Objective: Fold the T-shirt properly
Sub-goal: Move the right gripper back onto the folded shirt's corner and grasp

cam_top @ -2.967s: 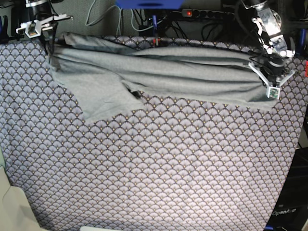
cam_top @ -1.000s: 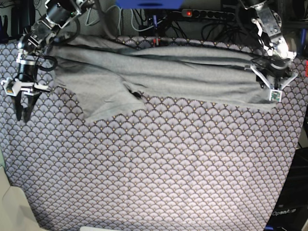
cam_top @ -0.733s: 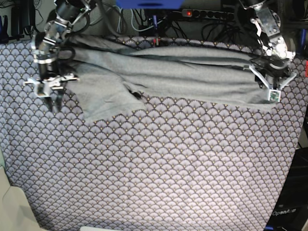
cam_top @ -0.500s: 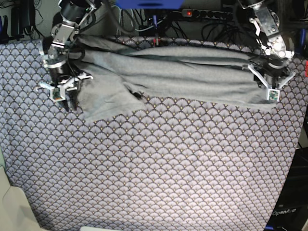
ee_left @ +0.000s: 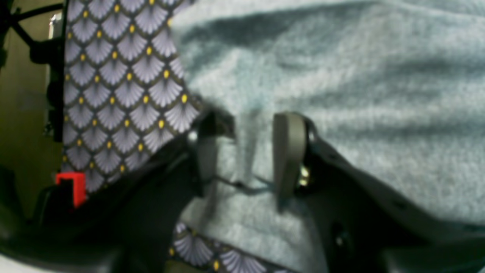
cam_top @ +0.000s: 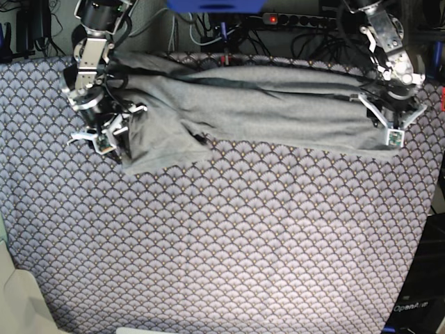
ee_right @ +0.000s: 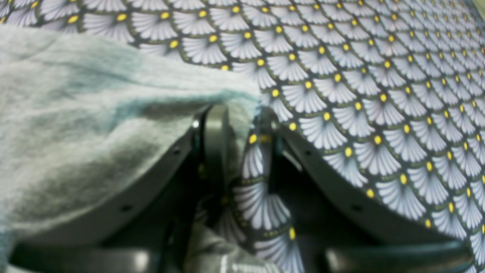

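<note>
The light grey T-shirt (cam_top: 243, 104) lies crumpled in a long band across the far part of the table, one flap hanging toward the front left. My right gripper (cam_top: 106, 139) is down at that flap's left edge. In the right wrist view it (ee_right: 239, 125) stands open, with the T-shirt's (ee_right: 75, 94) edge and a bit of tablecloth between the fingers. My left gripper (cam_top: 391, 129) rests on the T-shirt's right end. In the left wrist view it (ee_left: 246, 148) is open, its fingers apart on either side of a narrow ridge of the T-shirt (ee_left: 341, 76).
The purple scallop-patterned tablecloth (cam_top: 243, 243) covers the whole table and drops off at the right edge. Behind the table are cables, a power strip (cam_top: 299, 19) with a red light and a blue object (cam_top: 215, 5).
My right arm swung in from the table's left edge and came down on the T-shirt's front-left flap. The left gripper stayed on the T-shirt's right end.
</note>
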Motion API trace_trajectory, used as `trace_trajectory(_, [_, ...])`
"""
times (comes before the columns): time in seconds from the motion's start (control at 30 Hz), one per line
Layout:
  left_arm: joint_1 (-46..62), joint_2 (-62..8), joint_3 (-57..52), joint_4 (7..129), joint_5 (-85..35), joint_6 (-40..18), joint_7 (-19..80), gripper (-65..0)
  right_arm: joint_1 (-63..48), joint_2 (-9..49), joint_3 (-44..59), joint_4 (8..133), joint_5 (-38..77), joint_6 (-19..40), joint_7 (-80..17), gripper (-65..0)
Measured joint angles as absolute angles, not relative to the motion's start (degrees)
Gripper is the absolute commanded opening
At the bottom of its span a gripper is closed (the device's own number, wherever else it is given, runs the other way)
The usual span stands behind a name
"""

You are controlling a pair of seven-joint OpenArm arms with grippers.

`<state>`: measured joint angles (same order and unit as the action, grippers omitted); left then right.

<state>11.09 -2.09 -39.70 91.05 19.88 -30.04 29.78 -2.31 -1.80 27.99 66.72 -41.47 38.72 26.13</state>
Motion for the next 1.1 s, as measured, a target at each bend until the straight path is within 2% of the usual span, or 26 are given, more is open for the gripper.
trace_trajectory(0.43, [11.1,-2.1,-39.7,91.0,19.9,-30.0,29.8,-39.8,-3.1,1.0,24.7,67.7,-40.2,39.2,24.3,-48.3])
trace_trajectory(0.7, [11.1,-2.0,-39.7,91.0,19.8,-30.0,29.6,-39.8,-9.1,0.9,24.6,82.0,-43.7,40.2,18.8,-48.3])
trace_trajectory(0.9, [11.2,-2.1,-39.7,91.0,19.8,-30.0,29.6,-39.8,-11.4,0.3,24.0,93.5,-35.6,40.2,19.9,-48.3])
trace_trajectory(1.1, [11.2,-2.0,-39.5,91.0,19.9,-30.1,29.6,-39.8,-12.1,0.4,19.2,95.0,-35.7,40.2,17.0,-48.2])
